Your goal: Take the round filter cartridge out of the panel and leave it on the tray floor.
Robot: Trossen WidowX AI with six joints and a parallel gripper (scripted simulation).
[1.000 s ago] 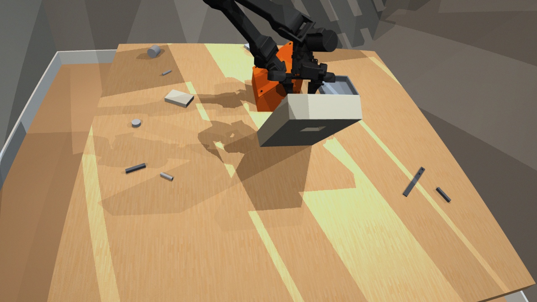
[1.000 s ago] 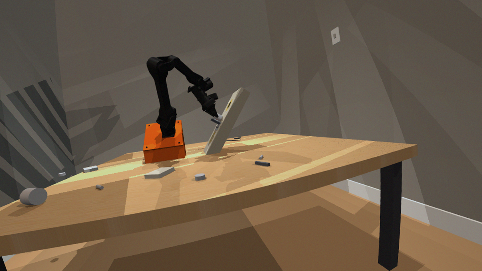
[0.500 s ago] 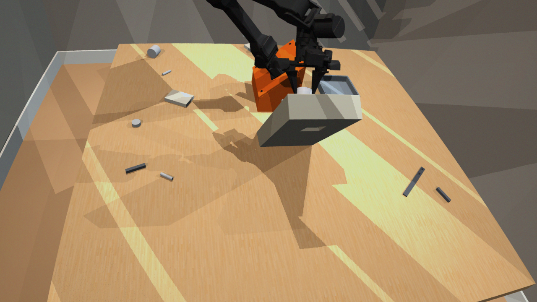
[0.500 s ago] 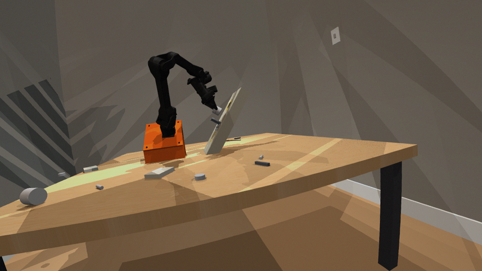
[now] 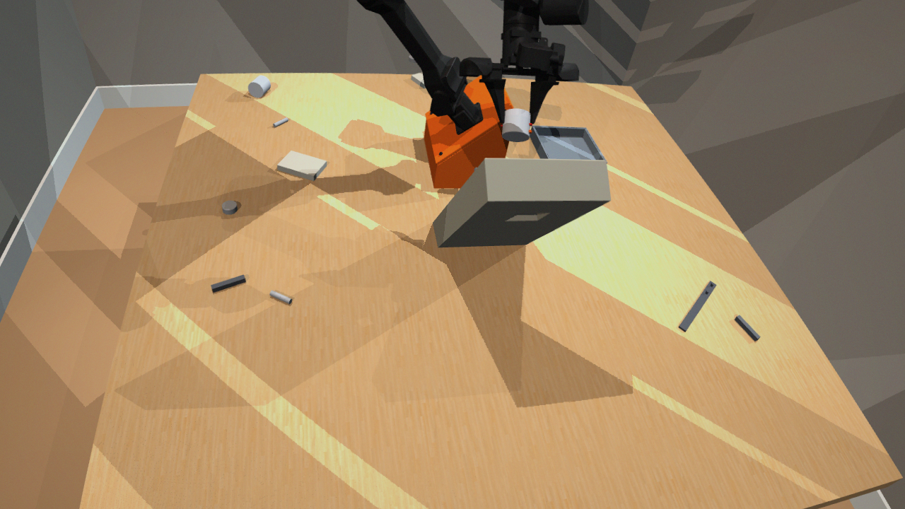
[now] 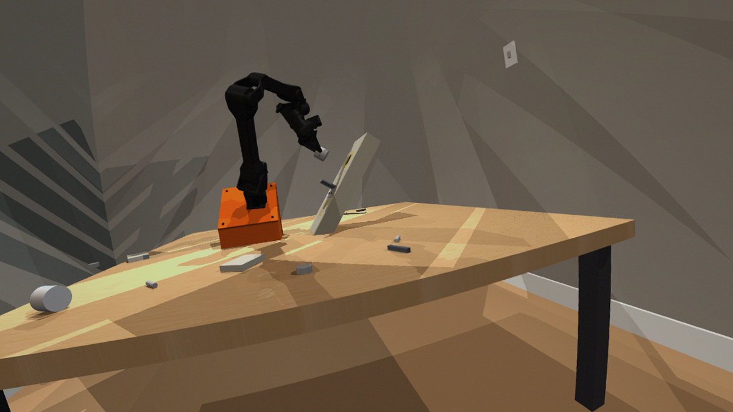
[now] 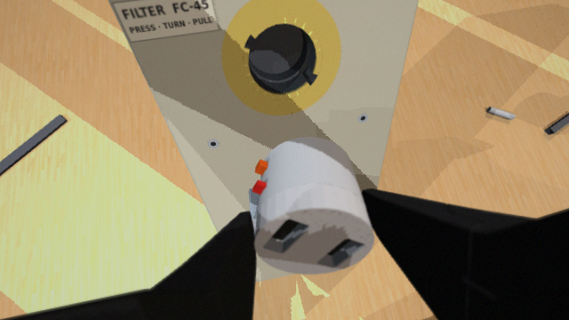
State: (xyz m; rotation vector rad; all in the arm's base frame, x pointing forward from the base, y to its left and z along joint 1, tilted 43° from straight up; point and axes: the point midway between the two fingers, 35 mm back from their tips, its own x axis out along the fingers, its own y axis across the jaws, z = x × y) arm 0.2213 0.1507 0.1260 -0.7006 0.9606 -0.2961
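Wrist view alone shows panel point(image 7: 187, 89) label "FILTER FC-45, PRESS · TURN · PULL", yellow ring around empty dark socket point(image 7: 282, 58), two slots in cartridge point(image 7: 311, 200) face, orange and red tabs on its side. Top view alone shows grey tray point(image 5: 565, 143) behind panel. Cartridge: pale smooth cylinder. Gripper point(image 7: 309, 231) clamped on cartridge, mid-width, held in air off panel, above wooden bench point(image 5: 380, 354).

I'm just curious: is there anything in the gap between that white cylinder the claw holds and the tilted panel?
No. In the exterior view the filter cartridge, clamped in the gripper, hangs clear of the service panel; only the wall behind shows through that gap.
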